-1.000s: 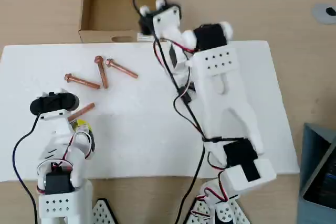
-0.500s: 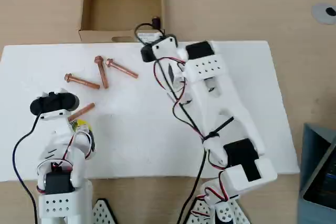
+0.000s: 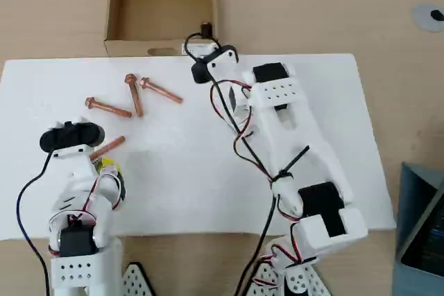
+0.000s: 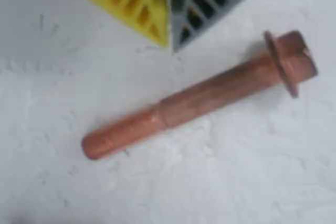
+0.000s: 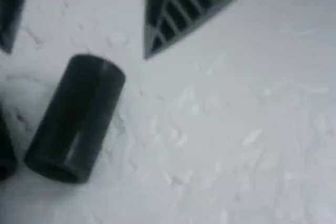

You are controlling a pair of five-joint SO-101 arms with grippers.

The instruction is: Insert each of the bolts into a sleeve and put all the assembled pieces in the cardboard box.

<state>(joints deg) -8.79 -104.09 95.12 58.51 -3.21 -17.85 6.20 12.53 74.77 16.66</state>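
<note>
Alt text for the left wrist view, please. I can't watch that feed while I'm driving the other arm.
A copper bolt lies flat on the white mat. The left gripper, with one yellow finger and one grey, is shut and empty. Its tips are close beside the bolt's shaft but do not touch it.

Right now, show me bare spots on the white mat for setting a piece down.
Widest: the middle of the mat, bordered by the left arm, the right arm and the bolts. A narrower strip runs between the right arm and the mat's right edge. Crowded: around the bolts.
</note>
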